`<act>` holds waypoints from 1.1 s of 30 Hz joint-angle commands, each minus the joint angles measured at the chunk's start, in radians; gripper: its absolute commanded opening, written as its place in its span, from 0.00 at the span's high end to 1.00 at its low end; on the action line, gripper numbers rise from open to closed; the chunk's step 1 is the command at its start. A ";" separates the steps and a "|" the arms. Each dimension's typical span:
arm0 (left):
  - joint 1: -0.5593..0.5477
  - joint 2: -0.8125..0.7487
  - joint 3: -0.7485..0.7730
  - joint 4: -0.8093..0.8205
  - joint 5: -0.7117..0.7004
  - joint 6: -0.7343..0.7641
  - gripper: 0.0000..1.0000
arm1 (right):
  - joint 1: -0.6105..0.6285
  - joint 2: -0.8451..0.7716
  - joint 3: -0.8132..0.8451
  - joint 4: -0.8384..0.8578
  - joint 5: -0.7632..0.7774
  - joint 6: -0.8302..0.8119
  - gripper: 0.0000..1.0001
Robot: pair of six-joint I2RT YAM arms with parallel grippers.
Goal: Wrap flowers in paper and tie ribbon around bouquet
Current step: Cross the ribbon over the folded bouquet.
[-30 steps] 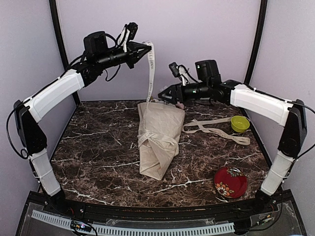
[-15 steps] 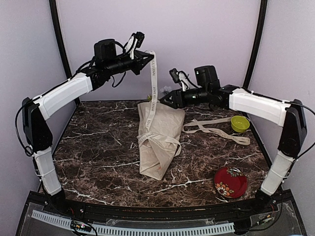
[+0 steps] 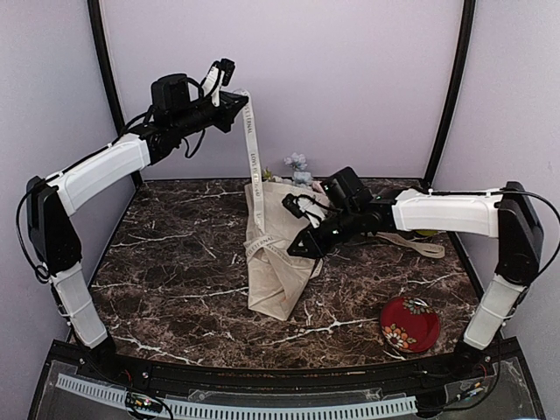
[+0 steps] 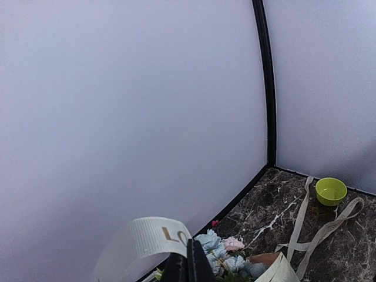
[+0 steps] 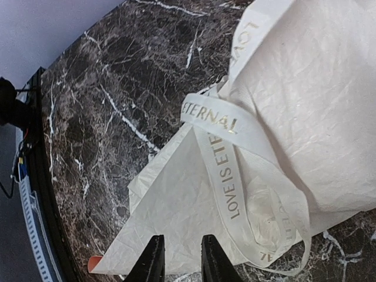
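Our left pincer (image 3: 236, 98) is shut on one end of the ribbon (image 3: 252, 149) and holds it high above the back of the table (image 3: 166, 262). The strip hangs from there down to the bouquet (image 3: 280, 254). Our right pincer (image 5: 179, 258) is low over the bouquet with its jaws a narrow gap apart and nothing between them.

We see three risks:
- The loop around the paper (image 5: 305, 88) looks slack. If the left pincer pulls further up or back, we judge the loop could slide toward the wide end of the cone, or the whole bouquet could be dragged or tipped.
- The ribbon lies flat on crinkled paper. If the right pincer closes where it hovers, it may pinch paper along with the ribbon, or paper alone, and open the wrap.
- The bouquet is light and nothing pins it down, so a nudge from the right pincer could roll it.

In the right wrist view the printed ribbon loop lies just ahead of the fingertips, crossing the paper, and the tips are over the cone's lower folds. In the left wrist view, the flowers (image 3: 297, 164) show at the wide far end. A second loose strip (image 4: 305, 226) lies to the right near a green bowl (image 4: 331, 191).
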 commanded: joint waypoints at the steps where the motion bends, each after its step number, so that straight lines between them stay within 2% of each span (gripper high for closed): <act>1: -0.004 -0.044 -0.010 0.027 0.008 0.002 1.00 | 0.020 0.075 0.066 -0.093 0.064 -0.099 0.77; 13: -0.005 -0.037 -0.021 0.013 0.017 0.012 1.00 | 0.066 0.228 0.213 -0.151 0.140 -0.140 0.63; 24: -0.004 -0.043 -0.032 0.008 0.023 0.023 1.00 | 0.076 0.327 0.298 -0.181 0.271 -0.156 0.62; 27: -0.004 -0.043 -0.033 0.010 0.028 0.023 1.00 | 0.080 0.346 0.311 -0.181 0.292 -0.156 0.67; 30: -0.004 -0.045 -0.038 0.011 0.029 0.024 1.00 | 0.081 0.350 0.318 -0.181 0.298 -0.152 0.80; 33: -0.004 -0.051 -0.047 0.013 0.024 0.029 1.00 | 0.083 0.338 0.315 -0.181 0.282 -0.155 0.98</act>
